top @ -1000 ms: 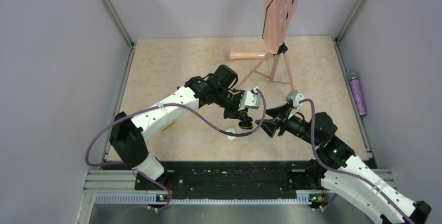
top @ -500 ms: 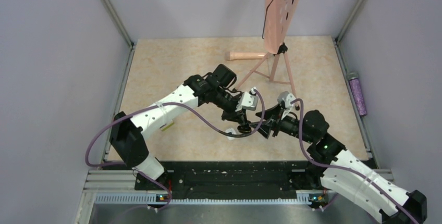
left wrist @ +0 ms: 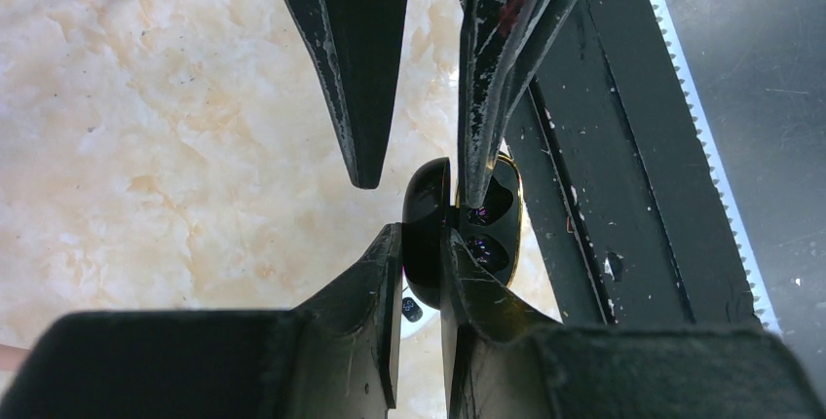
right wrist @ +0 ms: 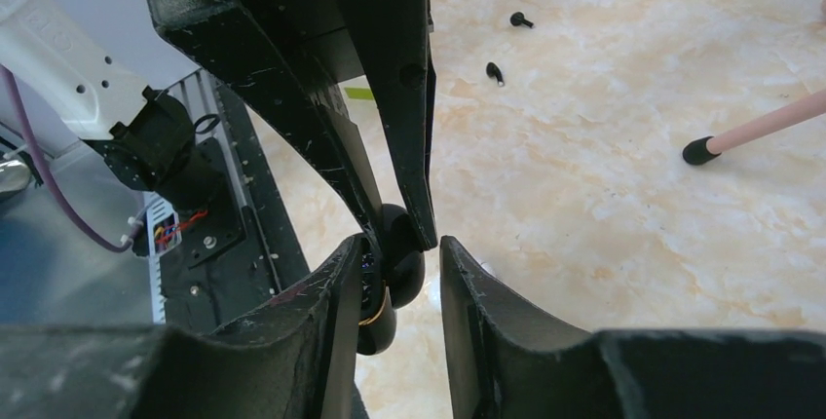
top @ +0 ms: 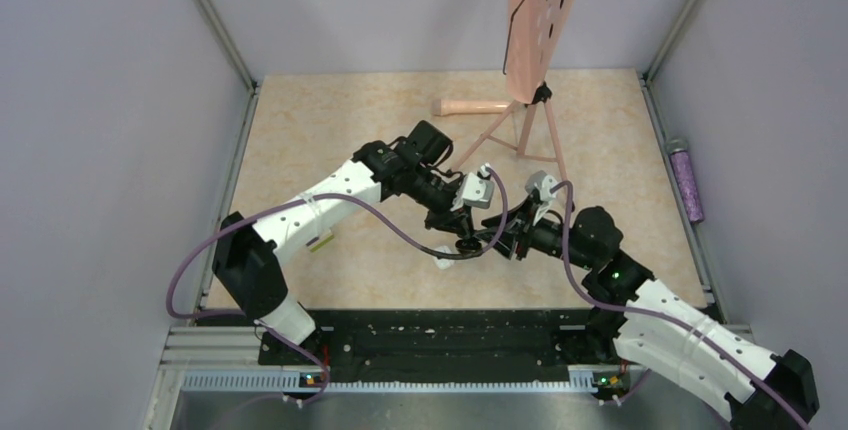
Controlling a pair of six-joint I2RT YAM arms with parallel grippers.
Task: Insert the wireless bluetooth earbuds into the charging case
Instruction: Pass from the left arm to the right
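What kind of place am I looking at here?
Probably a robot test booth in a lab: plain grey walls box in a marble-look table, two mechanical arms are bolted to a metal frame at its near edge, and the left pincer grips a small black case.

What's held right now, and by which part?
The left pincer clamps the open charging case by its lid; the right pincer is open, gripping nothing.

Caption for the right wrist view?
Left gripper holds the charging case inside the open right gripper; two earbuds lie on the table.
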